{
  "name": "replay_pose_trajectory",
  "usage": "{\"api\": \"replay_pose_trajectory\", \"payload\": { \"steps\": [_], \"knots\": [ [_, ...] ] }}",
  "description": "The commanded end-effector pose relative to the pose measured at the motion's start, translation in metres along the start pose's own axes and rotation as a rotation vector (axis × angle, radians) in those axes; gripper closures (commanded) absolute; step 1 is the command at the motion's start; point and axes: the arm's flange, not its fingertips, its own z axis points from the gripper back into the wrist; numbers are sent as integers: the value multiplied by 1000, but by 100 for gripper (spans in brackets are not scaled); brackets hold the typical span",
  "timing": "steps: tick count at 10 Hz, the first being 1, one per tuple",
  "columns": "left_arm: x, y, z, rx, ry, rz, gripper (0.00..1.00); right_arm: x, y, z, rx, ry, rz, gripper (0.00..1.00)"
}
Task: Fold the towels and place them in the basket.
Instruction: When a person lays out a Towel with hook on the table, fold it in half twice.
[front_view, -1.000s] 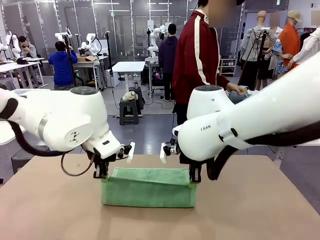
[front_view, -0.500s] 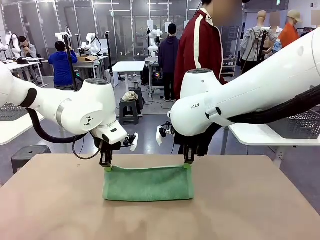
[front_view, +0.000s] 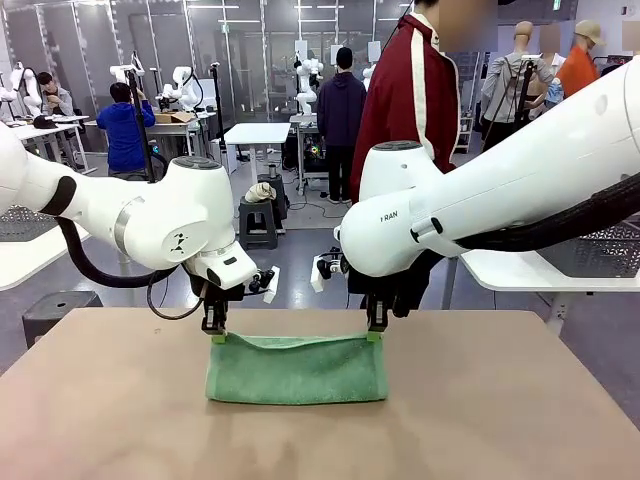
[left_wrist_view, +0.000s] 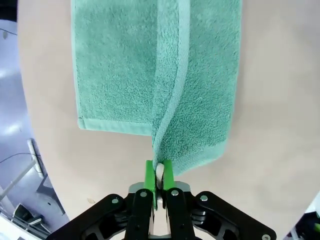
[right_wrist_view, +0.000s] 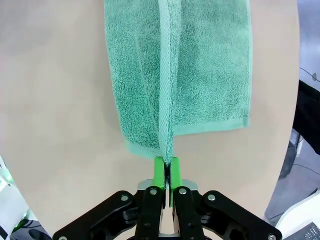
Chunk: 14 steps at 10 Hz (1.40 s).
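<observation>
L gripper (front_view: 215, 336) & R gripper (front_view: 373, 334) pinched shut on towel (front_view: 297, 372) far corners, nr table (front_view: 500, 420) far edge. Long axis runs L–R (each arm at own end), cloth lies on both sides of jaws.

A mint-green rectangular terry-cloth towel (front_view: 297, 370) lies doubled over on the tan table (front_view: 500, 420), long side running across, toward the table's far edge. Its top layer's far hem is raised at both corners and sags slightly between them.
</observation>
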Motion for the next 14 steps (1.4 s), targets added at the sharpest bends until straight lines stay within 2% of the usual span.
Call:
{"api": "replay_pose_trajectory", "payload": {
  "steps": [1,8,14],
  "knots": [
    [-1,25,-6,-6,6,-3,93,-1,-26,-19,4,-33,-9,95],
    [11,71,-37,19,73,-3,93,7,-72,-44,-51,-18,-3,95],
    [-2,88,-64,18,41,33,93,0,-91,-69,-62,-19,-18,95]
  ]
}}
